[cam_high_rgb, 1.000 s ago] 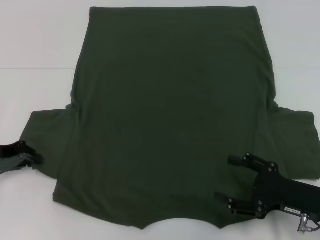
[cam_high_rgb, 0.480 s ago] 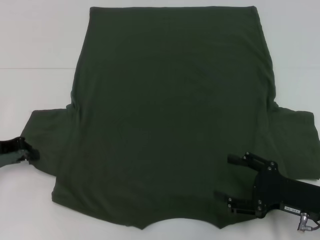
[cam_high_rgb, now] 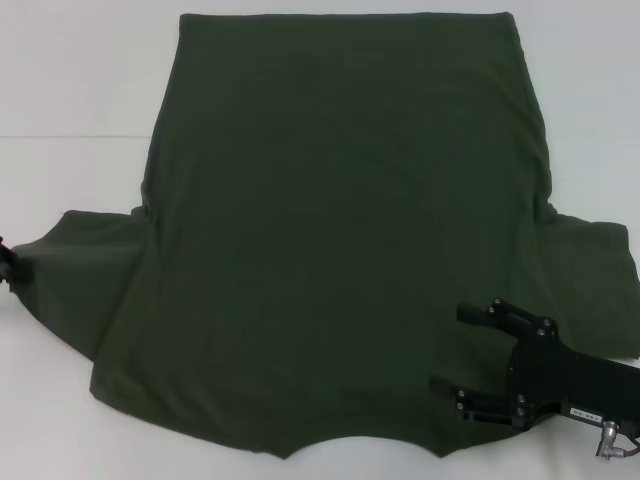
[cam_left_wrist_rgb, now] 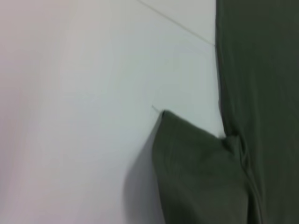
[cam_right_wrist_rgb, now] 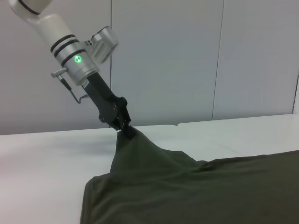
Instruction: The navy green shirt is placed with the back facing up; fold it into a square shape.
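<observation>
- The navy green shirt (cam_high_rgb: 340, 240) lies spread over the white table (cam_high_rgb: 70, 90), plain side up, its hem at the far edge and its neckline toward the robot.
- The left tool (cam_right_wrist_rgb: 122, 125) is pinched shut on the tip of the shirt's left sleeve (cam_high_rgb: 85, 250); in the right wrist view the cloth rises in a peak to its fingertips, lifted off the table.
- In the head view only a sliver of that tool (cam_high_rgb: 8, 262) shows at the left frame edge, touching the sleeve's end.
- The right tool (cam_high_rgb: 452, 350) hovers over the shirt's near right shoulder, its two fingers spread wide and holding nothing.
- The right sleeve (cam_high_rgb: 595, 285) lies flat beside the right arm.
</observation>
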Robot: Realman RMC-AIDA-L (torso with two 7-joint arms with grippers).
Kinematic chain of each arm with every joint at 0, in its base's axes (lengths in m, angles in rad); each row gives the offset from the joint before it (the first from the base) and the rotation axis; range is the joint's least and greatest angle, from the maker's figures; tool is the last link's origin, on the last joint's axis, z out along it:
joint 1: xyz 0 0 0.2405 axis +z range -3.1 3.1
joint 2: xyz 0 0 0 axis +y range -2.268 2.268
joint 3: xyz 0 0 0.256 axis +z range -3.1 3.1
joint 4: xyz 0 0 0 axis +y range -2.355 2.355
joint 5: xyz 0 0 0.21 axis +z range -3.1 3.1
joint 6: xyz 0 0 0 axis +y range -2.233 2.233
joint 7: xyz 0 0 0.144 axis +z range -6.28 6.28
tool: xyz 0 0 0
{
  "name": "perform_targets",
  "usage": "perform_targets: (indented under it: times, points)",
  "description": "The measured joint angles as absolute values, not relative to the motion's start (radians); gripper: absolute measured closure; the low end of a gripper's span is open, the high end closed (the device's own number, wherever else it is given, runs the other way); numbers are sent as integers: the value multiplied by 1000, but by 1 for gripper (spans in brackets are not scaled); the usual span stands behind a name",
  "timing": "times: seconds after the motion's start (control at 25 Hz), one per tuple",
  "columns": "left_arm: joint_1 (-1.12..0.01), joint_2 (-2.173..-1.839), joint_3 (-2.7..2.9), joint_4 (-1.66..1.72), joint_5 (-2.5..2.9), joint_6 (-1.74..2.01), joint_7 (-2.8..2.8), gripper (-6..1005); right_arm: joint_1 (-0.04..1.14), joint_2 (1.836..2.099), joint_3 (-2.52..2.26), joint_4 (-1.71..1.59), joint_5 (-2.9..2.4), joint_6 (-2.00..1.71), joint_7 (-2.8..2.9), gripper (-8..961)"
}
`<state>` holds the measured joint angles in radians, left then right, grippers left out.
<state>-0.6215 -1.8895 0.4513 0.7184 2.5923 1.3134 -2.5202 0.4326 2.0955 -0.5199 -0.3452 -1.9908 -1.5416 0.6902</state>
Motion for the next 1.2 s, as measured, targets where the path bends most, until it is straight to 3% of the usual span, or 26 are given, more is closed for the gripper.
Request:
perform_targets:
  times: [0.96, 1.2]
  points:
    - [-731, -1893, 479, 785, 2604, 1391, -2559, 974, 433, 2097, -520, -345, -1991, -1556, 694, 13]
    - [-735, -1917, 515, 789, 2597, 1395, -2563, 972, 433, 2097, -520, -345, -1991, -1556, 697, 13]
